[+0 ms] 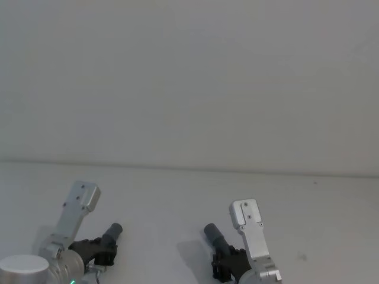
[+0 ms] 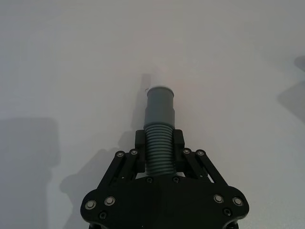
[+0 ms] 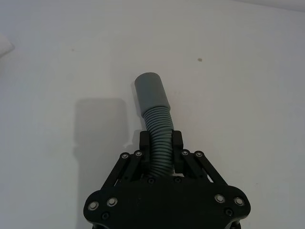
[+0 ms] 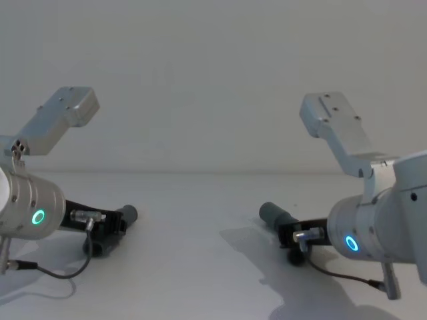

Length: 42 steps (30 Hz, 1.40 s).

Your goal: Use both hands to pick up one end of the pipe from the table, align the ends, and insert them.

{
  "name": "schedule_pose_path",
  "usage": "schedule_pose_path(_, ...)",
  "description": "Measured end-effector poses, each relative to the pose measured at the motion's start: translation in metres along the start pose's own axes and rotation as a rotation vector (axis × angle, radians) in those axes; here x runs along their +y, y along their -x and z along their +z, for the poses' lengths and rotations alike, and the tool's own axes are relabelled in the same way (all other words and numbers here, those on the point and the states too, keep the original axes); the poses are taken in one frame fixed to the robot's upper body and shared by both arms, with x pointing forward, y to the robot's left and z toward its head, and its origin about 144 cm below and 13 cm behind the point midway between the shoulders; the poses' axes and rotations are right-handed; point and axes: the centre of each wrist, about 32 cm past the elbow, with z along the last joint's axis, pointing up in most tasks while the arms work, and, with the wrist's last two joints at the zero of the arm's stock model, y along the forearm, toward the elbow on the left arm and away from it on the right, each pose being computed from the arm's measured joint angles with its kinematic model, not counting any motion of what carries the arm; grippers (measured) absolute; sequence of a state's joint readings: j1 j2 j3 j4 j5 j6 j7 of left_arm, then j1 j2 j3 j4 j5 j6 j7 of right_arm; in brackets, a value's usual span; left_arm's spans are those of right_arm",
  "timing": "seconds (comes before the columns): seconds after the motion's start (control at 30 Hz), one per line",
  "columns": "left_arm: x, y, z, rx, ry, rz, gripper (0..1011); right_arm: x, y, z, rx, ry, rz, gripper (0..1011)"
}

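The pipe is in two dark-grey ribbed pieces, one in each hand. My left gripper (image 2: 159, 143) is shut on the ribbed body of the left piece (image 1: 110, 235), whose cuff is plain grey. On the other piece (image 1: 214, 235), my right gripper (image 3: 161, 143) is shut on the ribs below a plain cuff (image 3: 150, 93). In the chest view the left gripper (image 4: 110, 230) and right gripper (image 4: 293, 235) sit low over the white table (image 1: 172, 201). Both ends angle inward, with a wide gap between them.
A pale wall rises behind the table's far edge (image 1: 189, 168). Thin black cables (image 4: 60, 270) hang from both wrists near the tabletop. Each arm casts a shadow (image 3: 97, 124) on the bare table.
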<state>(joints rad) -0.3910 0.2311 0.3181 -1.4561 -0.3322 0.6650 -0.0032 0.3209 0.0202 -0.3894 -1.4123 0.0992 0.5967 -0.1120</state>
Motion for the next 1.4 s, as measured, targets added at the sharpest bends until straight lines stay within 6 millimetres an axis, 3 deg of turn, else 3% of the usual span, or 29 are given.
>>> schedule_pose_path(0.6, 0.0, 0.0, 0.0, 0.0, 0.0, 0.0, 294, 0.0, -0.003, 0.0, -0.003, -0.009, 0.02, 234)
schedule_pose_path(1.07, 0.0, 0.0, 0.0, 0.0, 0.001, 0.0, 295, -0.011, -0.024, 0.003, -0.061, -0.149, 0.131, 229)
schedule_pose_path(1.4, 0.0, 0.0, 0.0, 0.0, 0.001, 0.0, 295, -0.025, -0.05, -0.002, -0.122, -0.283, 0.257, 229)
